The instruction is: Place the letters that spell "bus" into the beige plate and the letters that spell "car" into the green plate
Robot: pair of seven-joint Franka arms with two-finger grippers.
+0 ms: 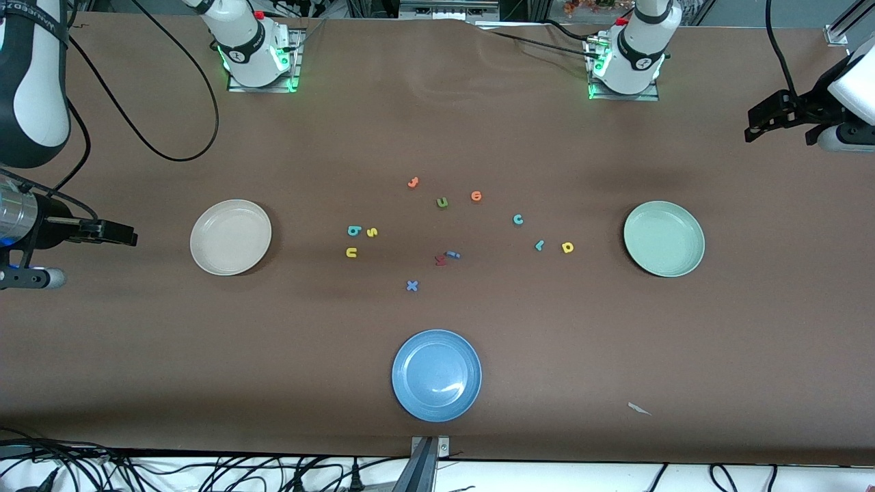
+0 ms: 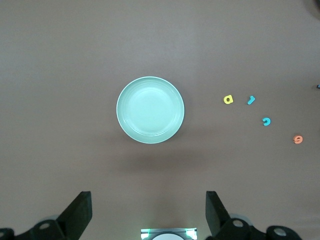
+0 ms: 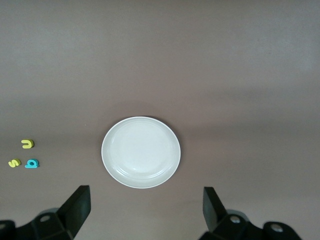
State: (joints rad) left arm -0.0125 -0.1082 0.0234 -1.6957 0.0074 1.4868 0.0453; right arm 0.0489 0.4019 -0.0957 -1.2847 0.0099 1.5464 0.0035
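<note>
Initially, both plates lie bare. Left hand (image 2: 148, 212), wide open and holding nothing, hovers beside the green plate (image 1: 664, 238); right hand (image 3: 146, 210), likewise, beside the beige plate (image 1: 230, 237). Teal "b" (image 1: 353, 231), yellow "s" (image 1: 372, 232) and yellow "u" (image 1: 351, 253) cluster near the beige plate: descend vertically, pinch one letter at a time.

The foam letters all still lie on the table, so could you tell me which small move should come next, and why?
Probably lower the open right gripper toward the small teal foam "b": it lies beside the empty round beige plate, and both arms wait high at the table's ends.
</note>
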